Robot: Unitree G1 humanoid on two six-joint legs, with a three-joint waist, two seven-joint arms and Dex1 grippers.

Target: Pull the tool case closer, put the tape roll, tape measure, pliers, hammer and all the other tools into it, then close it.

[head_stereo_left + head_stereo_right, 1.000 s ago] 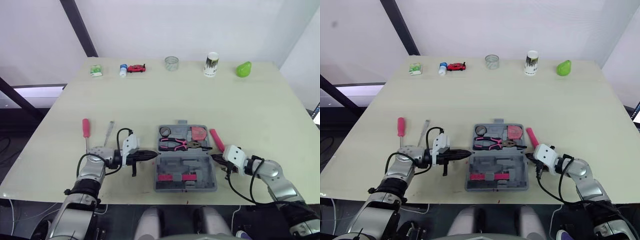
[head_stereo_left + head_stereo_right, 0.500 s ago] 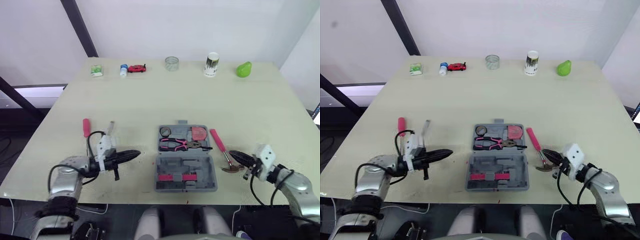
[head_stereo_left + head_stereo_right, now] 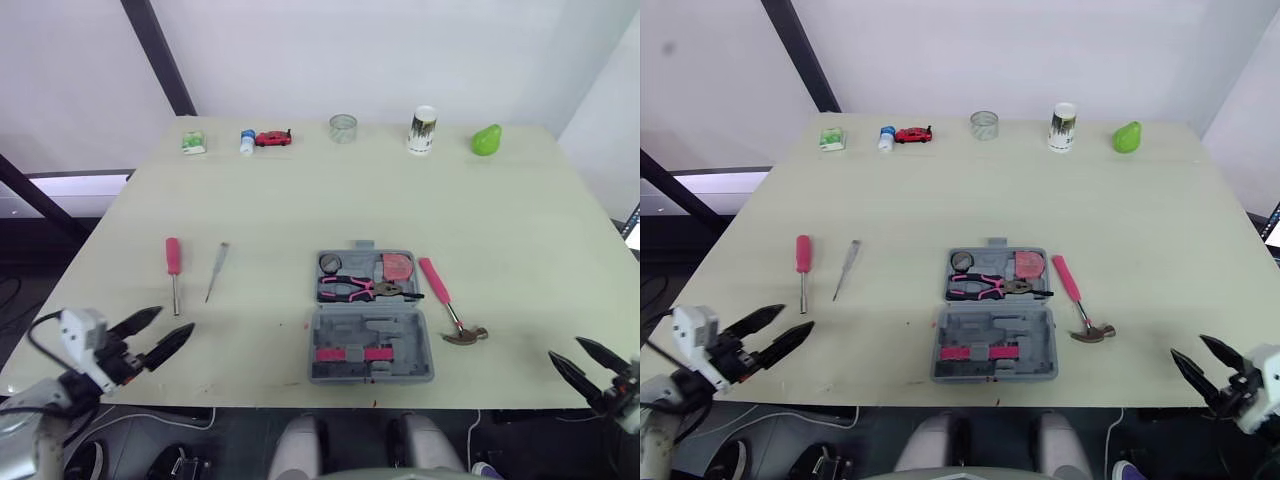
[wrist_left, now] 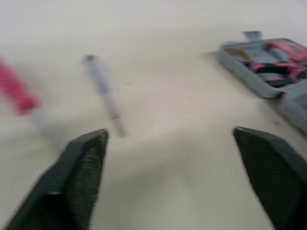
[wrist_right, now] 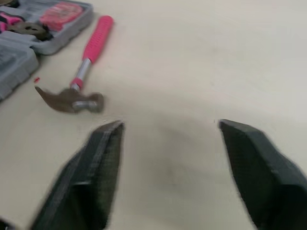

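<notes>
The grey tool case (image 3: pixel 372 345) lies open flat near the table's front edge. Its far half holds a round roll (image 3: pixel 330 264), a pink tape measure (image 3: pixel 397 266) and pink-handled pliers (image 3: pixel 358 290). A pink-handled hammer (image 3: pixel 448 305) lies on the table just right of the case. A red screwdriver (image 3: pixel 173 262) and a thin grey tool (image 3: pixel 216 270) lie to the left. My left gripper (image 3: pixel 155 335) hangs open and empty over the front left edge. My right gripper (image 3: pixel 580 362) is open and empty at the front right edge, well apart from the hammer (image 5: pixel 84 72).
Along the far edge stand a green box (image 3: pixel 192 142), a small bottle (image 3: pixel 246 141), a red toy car (image 3: pixel 272 137), a glass jar (image 3: pixel 343 127), a white can (image 3: pixel 423 129) and a green fruit-shaped object (image 3: pixel 487 139).
Both arms have drawn back from the sides of the case to the table's front corners. Both grippers have gone from shut to open. The case and tools have not moved.
</notes>
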